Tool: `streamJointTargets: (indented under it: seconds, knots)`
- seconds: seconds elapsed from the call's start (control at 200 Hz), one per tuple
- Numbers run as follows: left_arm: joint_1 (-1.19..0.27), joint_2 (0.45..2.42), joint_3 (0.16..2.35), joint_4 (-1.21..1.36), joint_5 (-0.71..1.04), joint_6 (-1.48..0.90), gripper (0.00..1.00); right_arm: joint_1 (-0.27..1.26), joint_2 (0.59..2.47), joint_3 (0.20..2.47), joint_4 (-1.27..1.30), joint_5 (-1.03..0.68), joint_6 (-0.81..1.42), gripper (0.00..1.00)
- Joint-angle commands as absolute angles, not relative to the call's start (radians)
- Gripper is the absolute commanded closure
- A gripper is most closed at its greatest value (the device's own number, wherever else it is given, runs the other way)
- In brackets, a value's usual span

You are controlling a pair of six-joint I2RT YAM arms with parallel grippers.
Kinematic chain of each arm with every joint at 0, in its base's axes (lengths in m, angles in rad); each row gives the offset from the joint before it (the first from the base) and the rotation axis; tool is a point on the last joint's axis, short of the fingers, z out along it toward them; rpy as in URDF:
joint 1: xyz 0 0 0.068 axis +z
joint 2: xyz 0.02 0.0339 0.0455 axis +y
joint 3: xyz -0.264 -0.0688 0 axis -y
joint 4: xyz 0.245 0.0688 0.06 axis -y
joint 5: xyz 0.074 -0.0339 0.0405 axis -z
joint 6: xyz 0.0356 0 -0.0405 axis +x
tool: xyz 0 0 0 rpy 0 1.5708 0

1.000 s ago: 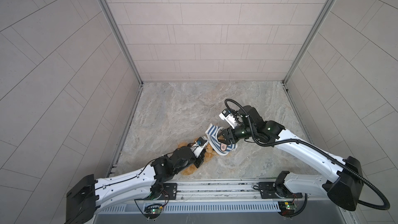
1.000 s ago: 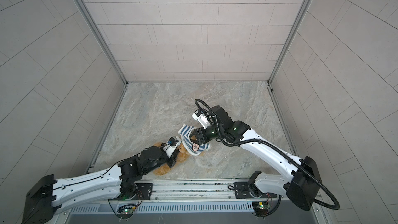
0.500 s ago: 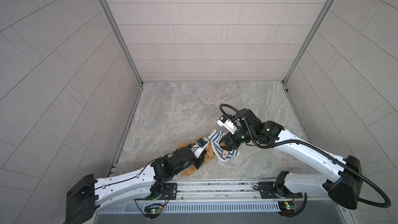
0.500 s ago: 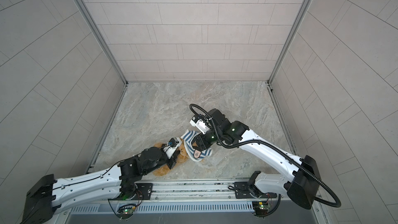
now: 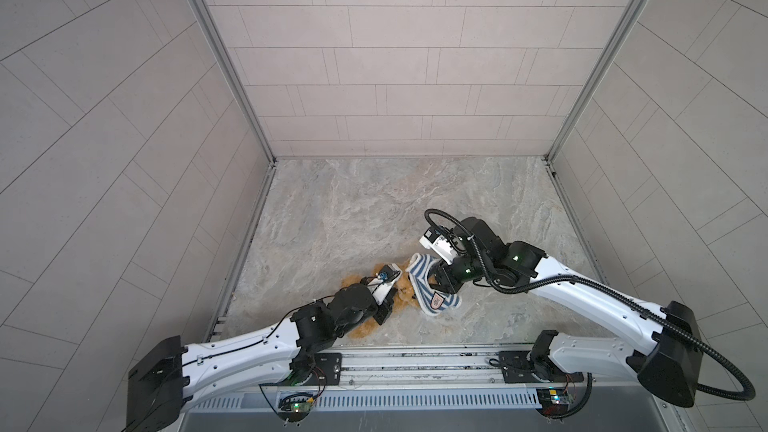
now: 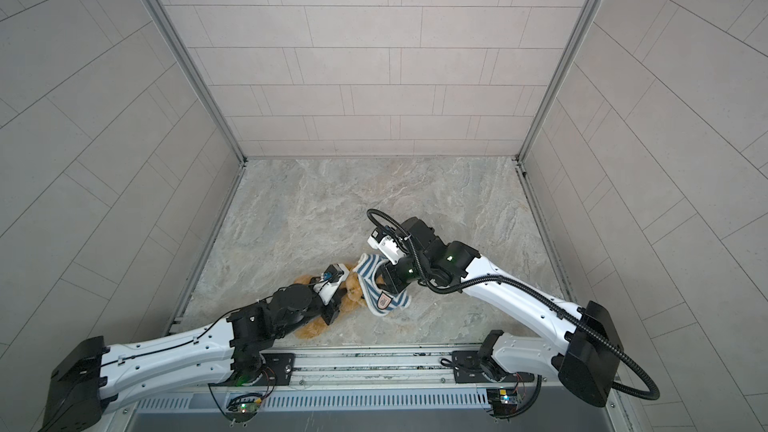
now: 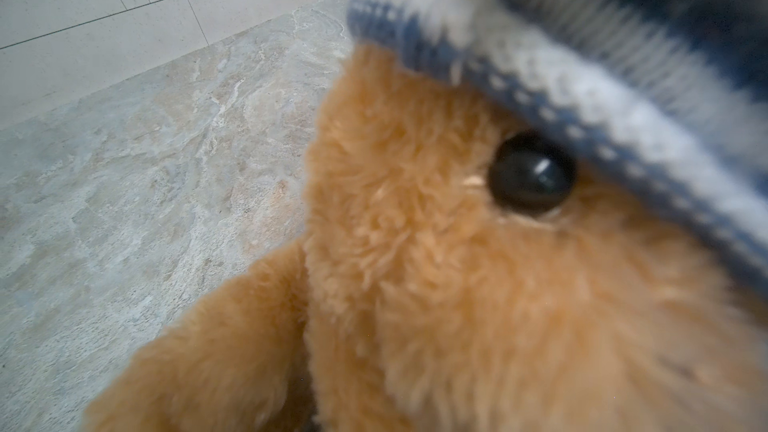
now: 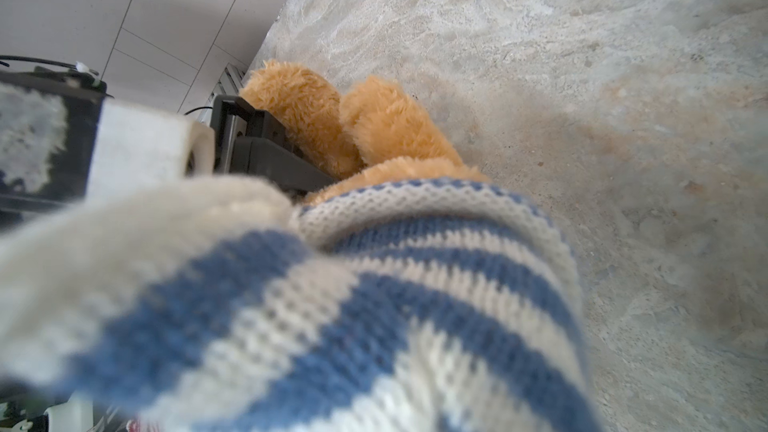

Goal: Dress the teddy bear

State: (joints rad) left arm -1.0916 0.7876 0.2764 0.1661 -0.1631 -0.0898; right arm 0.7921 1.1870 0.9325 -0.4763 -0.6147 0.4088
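Hem of striped shirt (image 6: 372, 270) caps teddy bear (image 6: 353, 286), lower centre; left gripper (image 6: 336, 306) pinches bear, right gripper (image 6: 386, 282) closure unreadable; best drawn down evenly.

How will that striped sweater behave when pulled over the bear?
Probably floppy: the striped knit sweater drapes in folds over the teddy bear. Its open knit likely stretches and may cling to the fluffy fur.

light: bright, even | shadows: soft | top views: edges straight | left wrist: teddy bear (image 7: 457, 305) soft-focus
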Motion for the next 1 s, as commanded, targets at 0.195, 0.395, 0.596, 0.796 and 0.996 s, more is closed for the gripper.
streamJointTargets:
  seconds: [0.195, 0.395, 0.596, 0.796, 0.996]
  knots:
    - [-1.091, 0.764, 0.295, 0.253, -0.172, -0.194, 0.95, 0.816, 1.091, 0.827, -0.295, -0.573, 0.464, 1.0]
    - [-1.03, 0.767, 0.34, 0.158, -0.097, -0.313, 0.49, 0.81, 0.995, 0.76, -0.266, -0.389, 0.358, 1.0]
    - [-0.898, 0.741, 0.397, 0.043, 0.081, -0.398, 0.27, 0.75, 0.965, 0.739, -0.26, -0.303, 0.212, 1.0]
    - [-0.794, 0.723, 0.507, -0.063, 0.239, -0.487, 0.25, 0.718, 0.954, 0.736, -0.182, -0.258, 0.086, 1.0]
    - [-0.777, 0.857, 0.659, -0.042, 0.325, -0.577, 0.52, 0.718, 0.981, 0.671, 0.021, -0.318, 0.071, 1.0]
